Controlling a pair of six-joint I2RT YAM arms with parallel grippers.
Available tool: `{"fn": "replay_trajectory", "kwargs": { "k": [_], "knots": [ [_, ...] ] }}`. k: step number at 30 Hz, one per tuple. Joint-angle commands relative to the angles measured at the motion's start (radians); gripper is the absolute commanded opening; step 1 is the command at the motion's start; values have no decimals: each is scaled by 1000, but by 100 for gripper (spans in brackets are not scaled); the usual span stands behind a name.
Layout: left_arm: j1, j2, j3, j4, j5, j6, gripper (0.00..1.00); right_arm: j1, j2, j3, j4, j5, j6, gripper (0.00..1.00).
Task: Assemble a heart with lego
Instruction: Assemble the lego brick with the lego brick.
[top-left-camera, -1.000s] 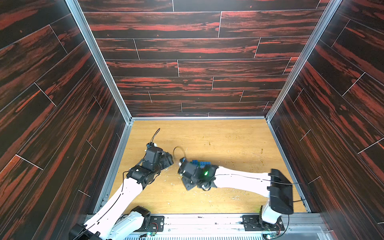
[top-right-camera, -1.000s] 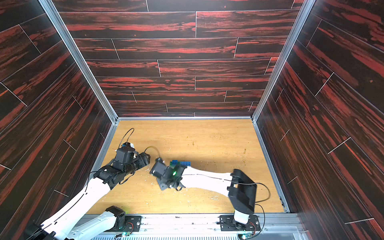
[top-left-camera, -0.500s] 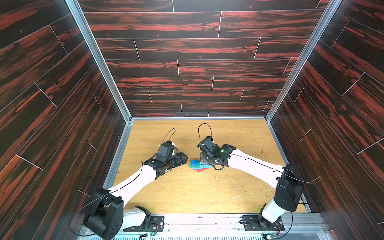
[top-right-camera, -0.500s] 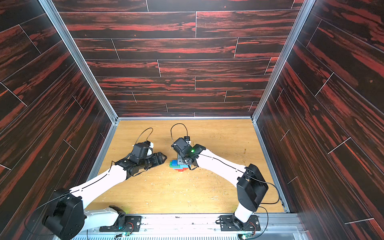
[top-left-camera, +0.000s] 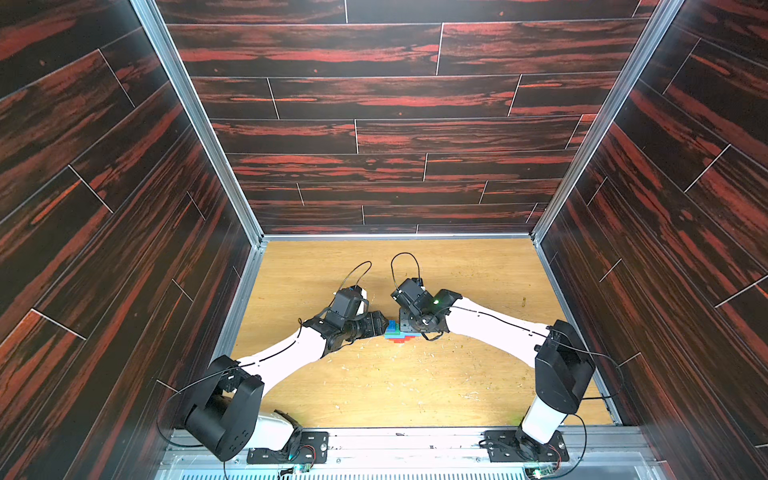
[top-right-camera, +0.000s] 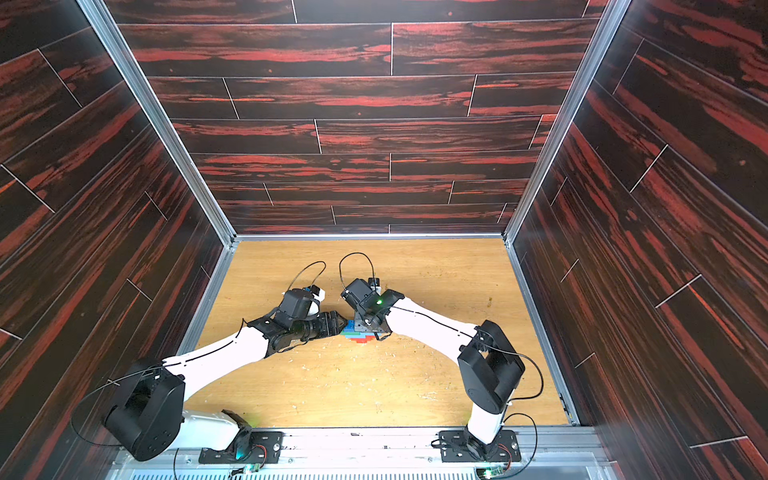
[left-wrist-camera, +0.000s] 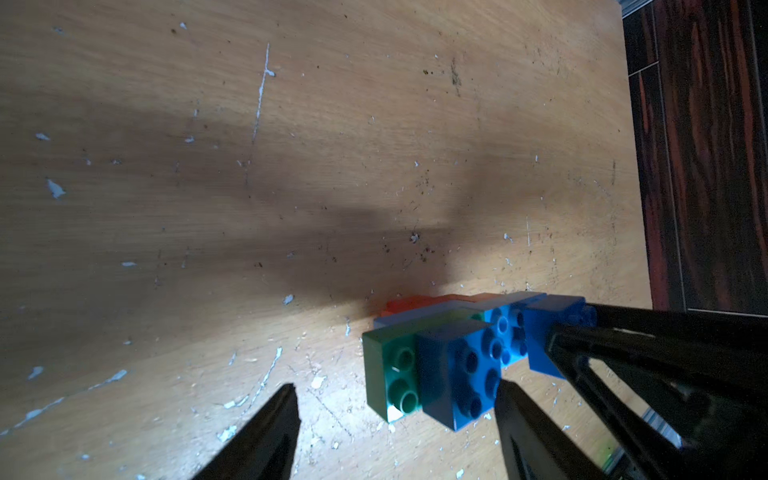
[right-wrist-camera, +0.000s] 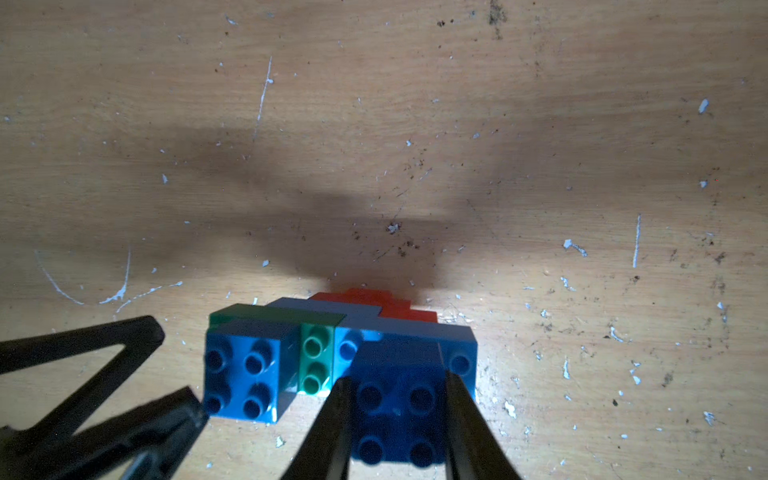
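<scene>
"Right wrist view: what is the right end effector (right-wrist-camera: 395, 378) doing?"

"Pinching a dark blue brick (right-wrist-camera: 395, 419) by its sides, held against the studs of the light blue brick (right-wrist-camera: 461, 357). I judge this to be the seating of that brick on the heart (top-left-camera: 398, 332)."

"Where does the heart lie?"

"In both top views it sits on the tabletop (top-left-camera: 415, 386), just below the middle of the frame, between the two arms."

"And the left end effector (left-wrist-camera: 395, 386)?"

"Spread. In the left wrist view its fingers stand either side of the other dark blue brick (left-wrist-camera: 457, 374) and the green brick (left-wrist-camera: 392, 374). Whether they touch, I cannot tell."

"So how is it done well?"

"Push straight along the studs, never at a slant, or only one row may catch. The heart probably rests loose, so it may slide. I would have the left end effector brace the far end before the push. Let go only when no gap shows under the brick."
</scene>
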Motion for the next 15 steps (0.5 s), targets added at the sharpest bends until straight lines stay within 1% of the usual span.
{"fn": "replay_trajectory", "kwargs": {
  "k": [1, 7, 12, 15],
  "knots": [
    [-5, 13, 24, -14, 13, 30, 78, -6, 11, -17, -7, -2, -4, 10],
    [-10, 35, 22, -21, 8, 32, 78, -6, 18, -15, -16, 12, -13, 9],
    [-13, 44, 29, -39, 0, 39, 77, -6, 36, -12, -4, -11, -22, 9],
    [-15, 44, 29, -45, -4, 42, 77, -6, 36, 1, -17, 9, -23, 10]
  ]
}}
